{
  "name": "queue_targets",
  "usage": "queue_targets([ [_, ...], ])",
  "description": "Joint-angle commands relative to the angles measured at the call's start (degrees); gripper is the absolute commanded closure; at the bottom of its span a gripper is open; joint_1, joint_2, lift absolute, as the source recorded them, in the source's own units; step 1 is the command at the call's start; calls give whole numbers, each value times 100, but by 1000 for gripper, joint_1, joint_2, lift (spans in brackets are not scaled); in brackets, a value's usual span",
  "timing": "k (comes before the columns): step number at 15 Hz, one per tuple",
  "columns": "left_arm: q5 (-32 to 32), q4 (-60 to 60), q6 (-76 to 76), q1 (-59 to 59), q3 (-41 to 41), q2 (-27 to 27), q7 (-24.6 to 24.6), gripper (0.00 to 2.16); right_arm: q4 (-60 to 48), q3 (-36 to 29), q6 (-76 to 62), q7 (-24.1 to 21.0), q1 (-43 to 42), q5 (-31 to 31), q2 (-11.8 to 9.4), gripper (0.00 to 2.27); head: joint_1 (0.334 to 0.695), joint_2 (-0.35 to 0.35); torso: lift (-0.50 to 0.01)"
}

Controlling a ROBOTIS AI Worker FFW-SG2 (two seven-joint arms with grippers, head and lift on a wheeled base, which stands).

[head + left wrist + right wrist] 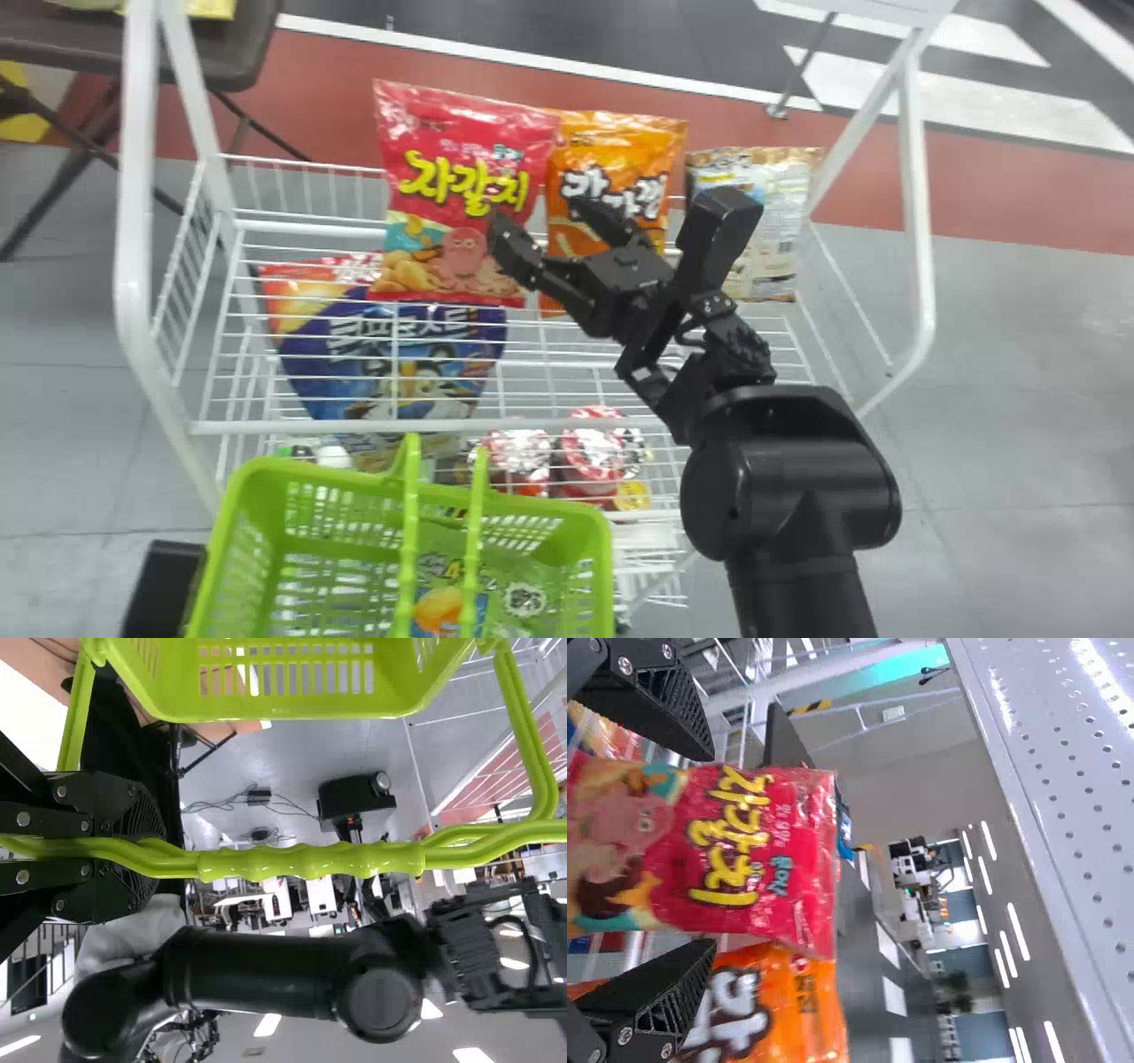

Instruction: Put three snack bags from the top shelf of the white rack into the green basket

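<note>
Right end effector (542,221): fingers spread wide, nothing gripped.
Red bag (461,120): stood upright just ahead of it, glossy, printed with yellow lettering and a pink octopus.
Orange bag (657,142): partly overlapped by the red one, lettered in white.
Green bag (518,563): laid in the basket (239,505), nearer and left of the right end effector.
Left end effector (146,828): closed around the basket's handles (310,861).
</note>
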Motion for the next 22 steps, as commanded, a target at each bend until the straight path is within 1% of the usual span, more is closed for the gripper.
queue_targets([
  [1,9,18,42,-22,49,19,-38,2142,559,250,-205,-88,-347,237,53,70,695,-211,0],
  [2,9,36,42,-30,57,28,-65,2142,735,303,-223,-185,-444,299,58,70,695,-197,0],
  [4,26,194,42,-127,66,37,-118,2142,1007,355,-188,-211,-620,325,58,83,695,-172,0],
  [6,17,256,42,-171,66,37,-135,2142,1166,391,-170,-422,-752,360,58,97,695,-155,0],
  [7,35,299,42,-197,66,37,-135,2142,1271,408,-47,-422,-857,360,58,221,695,-155,0],
  [8,44,317,42,-206,57,37,-135,2142,1341,452,6,-422,-936,396,58,289,695,-155,0],
  [9,44,317,42,-206,57,37,-144,2142,1394,496,76,-413,-1015,440,58,434,695,-151,0],
  [10,44,317,42,-206,57,37,-135,2142,1420,522,199,-308,-1068,440,58,711,695,-147,0],
  [12,44,317,42,-206,57,37,-135,2142,1412,540,568,-27,-1121,431,58,1706,695,-134,0],
  [13,44,326,42,-206,57,37,-135,2142,1403,566,639,35,-1121,431,58,2034,695,-125,0],
  [14,44,326,42,-206,66,37,-135,2142,1403,584,762,132,-1165,466,58,2098,695,-112,0],
  [16,44,335,42,-206,66,37,-135,2142,1412,558,797,175,-1226,466,58,2192,695,-103,0],
  [19,44,343,42,-206,75,37,-135,2142,1333,514,709,246,-1050,404,58,2192,695,-101,0],
  [20,44,343,42,-206,84,37,-144,2142,1078,478,850,299,-901,369,58,2192,695,-102,0],
  [22,44,326,42,-197,128,37,-144,2142,172,408,1553,448,-462,369,58,2189,695,-101,0],
])
